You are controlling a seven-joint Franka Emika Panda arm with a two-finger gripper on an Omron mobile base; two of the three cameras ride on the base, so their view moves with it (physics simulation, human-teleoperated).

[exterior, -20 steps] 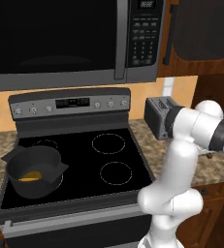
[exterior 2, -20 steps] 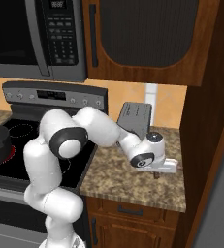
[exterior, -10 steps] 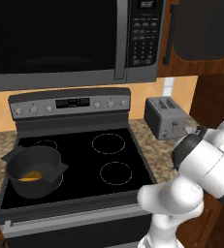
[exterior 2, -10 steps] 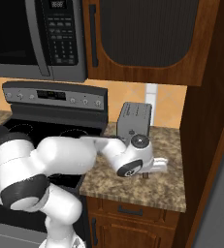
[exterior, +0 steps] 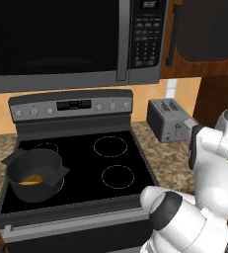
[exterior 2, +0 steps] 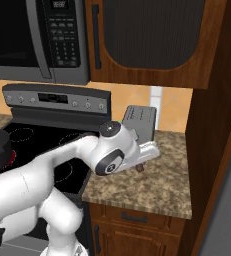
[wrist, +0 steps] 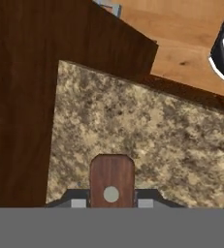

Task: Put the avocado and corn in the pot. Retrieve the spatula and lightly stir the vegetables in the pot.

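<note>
A: As the tool (wrist: pixel 111 201) sits clamped on the wooden spatula handle (wrist: pixel 112 177) over the right tabletop (exterior 2: pixel 157 182), near the toaster (exterior 2: pixel 139 120); is this retrieval?

B: Seemingly; next, carry it left to the pot (exterior: pixel 34 174) on the stove's near left burner, something yellow inside; then stir.

A: Any writing?

B: Microwave and stove panels are too small to read.

Dark grey pot (exterior: pixel 35 175) sits upright on the stove's front-left, something yellow inside; brown wooden spatula (wrist: pixel 112 180) handle sits between the pincer's tips.
</note>
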